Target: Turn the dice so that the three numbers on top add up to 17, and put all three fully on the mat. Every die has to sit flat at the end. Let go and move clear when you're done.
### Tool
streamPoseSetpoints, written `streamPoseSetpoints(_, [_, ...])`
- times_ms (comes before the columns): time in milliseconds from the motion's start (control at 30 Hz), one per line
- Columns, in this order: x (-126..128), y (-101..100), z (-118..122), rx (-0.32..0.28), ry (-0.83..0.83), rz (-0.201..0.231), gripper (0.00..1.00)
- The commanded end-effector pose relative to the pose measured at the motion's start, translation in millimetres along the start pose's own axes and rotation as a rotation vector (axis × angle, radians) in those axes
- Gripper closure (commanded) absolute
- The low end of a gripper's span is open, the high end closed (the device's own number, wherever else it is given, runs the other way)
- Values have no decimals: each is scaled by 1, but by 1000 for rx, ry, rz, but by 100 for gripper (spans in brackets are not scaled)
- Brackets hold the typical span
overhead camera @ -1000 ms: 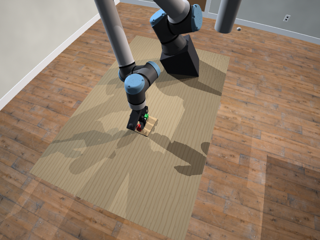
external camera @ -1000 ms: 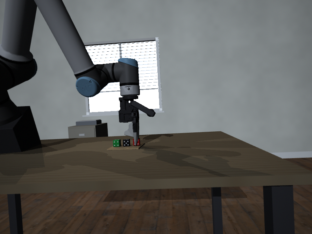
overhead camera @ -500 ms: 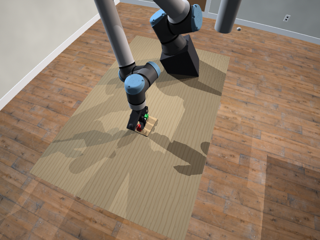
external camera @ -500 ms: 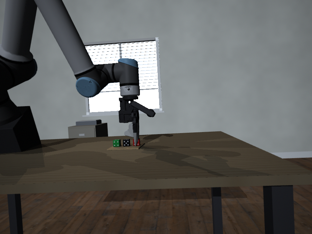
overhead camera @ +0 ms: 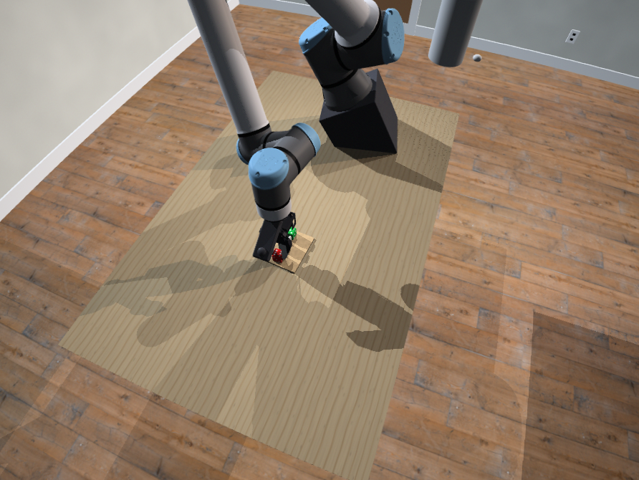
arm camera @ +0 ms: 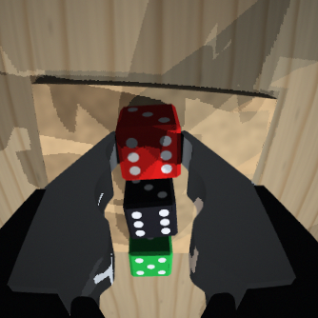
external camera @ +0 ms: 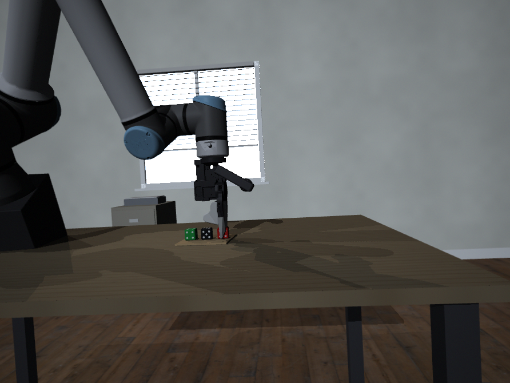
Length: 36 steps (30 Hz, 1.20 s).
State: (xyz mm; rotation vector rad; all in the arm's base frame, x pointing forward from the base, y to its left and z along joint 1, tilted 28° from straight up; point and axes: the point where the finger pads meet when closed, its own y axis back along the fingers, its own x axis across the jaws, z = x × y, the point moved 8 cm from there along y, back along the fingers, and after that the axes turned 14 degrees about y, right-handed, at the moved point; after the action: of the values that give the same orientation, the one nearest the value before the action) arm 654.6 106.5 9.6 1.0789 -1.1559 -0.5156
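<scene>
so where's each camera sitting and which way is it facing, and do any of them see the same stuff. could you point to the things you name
Top: high over the table [overhead camera: 309,361] [external camera: 288,267], looking steeply down; shows the arm [overhead camera: 268,170] [external camera: 210,123], its base and the gripper [overhead camera: 279,253] [external camera: 223,236] [arm camera: 149,134].
Exterior: beside the table, just above its top, looking across toward the window [external camera: 240,164]; shows part of the arm and the gripper side-on.
Wrist: on the arm by the gripper, looking down between its two fingers.
Shared: top and wrist both catch the red die [overhead camera: 277,255] [external camera: 226,231] [arm camera: 149,143] and green die [overhead camera: 292,233] [external camera: 190,234] [arm camera: 150,266].
</scene>
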Motion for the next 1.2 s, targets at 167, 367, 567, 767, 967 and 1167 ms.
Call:
streamPoseSetpoints(167, [0, 1, 0, 1, 0, 0, 90])
streamPoseSetpoints(367, [0, 1, 0, 1, 0, 0, 86])
streamPoseSetpoints(567, [0, 1, 0, 1, 0, 0, 83])
streamPoseSetpoints(767, [0, 1, 0, 1, 0, 0, 76])
streamPoseSetpoints(967, [0, 1, 0, 1, 0, 0, 72])
streamPoseSetpoints(1167, [0, 1, 0, 1, 0, 0, 72])
